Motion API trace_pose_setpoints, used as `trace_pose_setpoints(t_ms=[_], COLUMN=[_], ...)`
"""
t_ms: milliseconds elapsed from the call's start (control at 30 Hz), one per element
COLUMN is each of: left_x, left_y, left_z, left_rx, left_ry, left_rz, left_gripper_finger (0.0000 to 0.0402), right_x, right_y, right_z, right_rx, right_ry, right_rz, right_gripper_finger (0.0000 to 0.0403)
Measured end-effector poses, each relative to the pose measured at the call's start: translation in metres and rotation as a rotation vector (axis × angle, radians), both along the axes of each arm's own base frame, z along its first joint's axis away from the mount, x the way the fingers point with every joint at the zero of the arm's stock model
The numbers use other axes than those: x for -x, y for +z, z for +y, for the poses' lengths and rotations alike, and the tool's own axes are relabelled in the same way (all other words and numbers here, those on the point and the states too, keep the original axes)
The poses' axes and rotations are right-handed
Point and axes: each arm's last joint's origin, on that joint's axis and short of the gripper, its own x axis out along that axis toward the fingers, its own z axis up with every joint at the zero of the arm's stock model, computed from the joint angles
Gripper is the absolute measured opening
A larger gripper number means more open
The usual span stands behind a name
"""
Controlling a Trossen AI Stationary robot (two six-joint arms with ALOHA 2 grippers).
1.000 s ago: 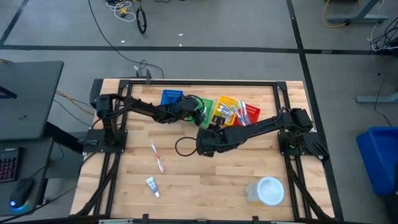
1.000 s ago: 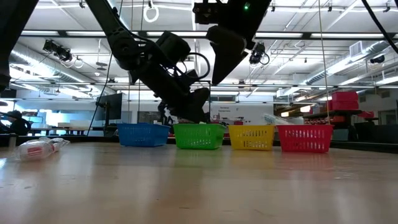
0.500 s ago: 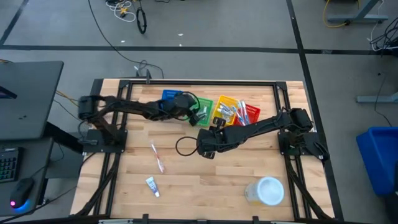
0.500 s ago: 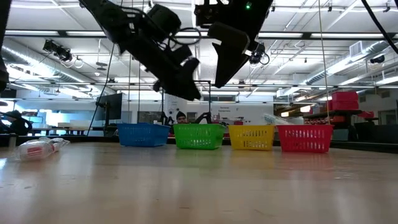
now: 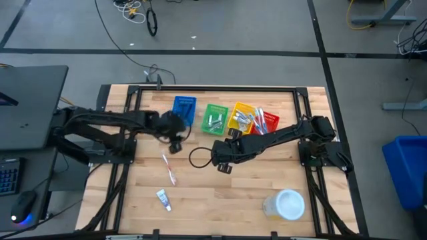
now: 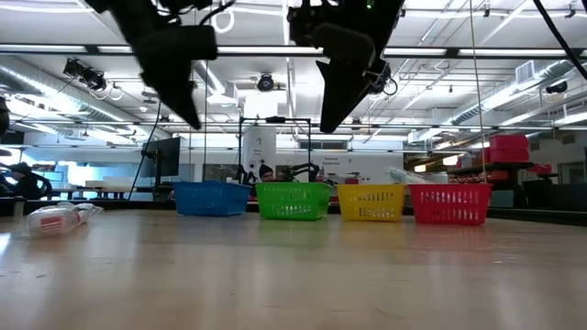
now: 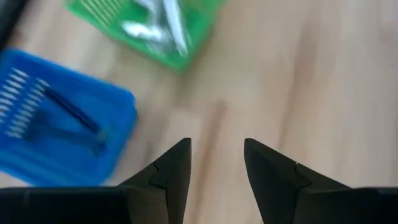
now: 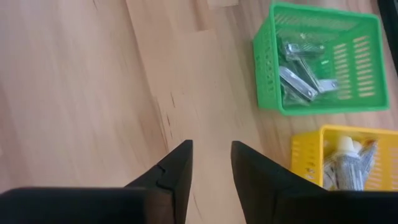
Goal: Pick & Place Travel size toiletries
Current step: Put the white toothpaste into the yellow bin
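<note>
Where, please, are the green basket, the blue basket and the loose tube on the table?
green basket (image 8: pixel 266 74), right wrist view, side wall
blue basket (image 5: pixel 185 102), high view, rim
tube (image 5: pixel 163 199), high view, middle

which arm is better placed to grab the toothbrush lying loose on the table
Left. Its open, empty gripper hovers high over the table, behind the thin pink and white toothbrush; the right gripper, also empty, sits farther off toward the centre.
</note>
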Motion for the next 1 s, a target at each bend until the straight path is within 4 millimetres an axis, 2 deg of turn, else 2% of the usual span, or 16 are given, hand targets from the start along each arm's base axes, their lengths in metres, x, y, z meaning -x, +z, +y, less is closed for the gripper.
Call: trace_pose_setpoints(t_ms=[167, 367, 533, 833, 1000], left_x=[0.015, 0.025, 0.031, 0.032, 0.034], left_y=[-0.010, -0.029, -0.042, -0.055, -0.057], left_z=[-0.026, -0.045, -0.051, -0.051, -0.061], left_rx=[0.025, 0.056, 0.062, 0.097, 0.170], left_ry=[-0.085, -0.186, -0.200, -0.170, -0.241], left_rz=[0.099, 0.165, 0.207, 0.179, 0.192], left_gripper_finger=[0.0154, 0.0154, 0.0159, 0.0157, 0.0151], right_x=[0.000, 0.006, 0.001, -0.020, -0.020], right_y=[-0.008, -0.026, -0.037, -0.049, -0.055], right_z=[0.000, -0.001, -0.002, -0.003, -0.007], right_rx=[-0.001, 0.008, -0.003, -0.146, -0.142], right_ry=[0.000, 0.001, 0.013, 0.217, 0.208], right_rz=[-0.006, 0.035, -0.046, -0.332, -0.358], right_gripper_finger=[0.0111, 0.0108, 0.0119, 0.0174, 0.0201])
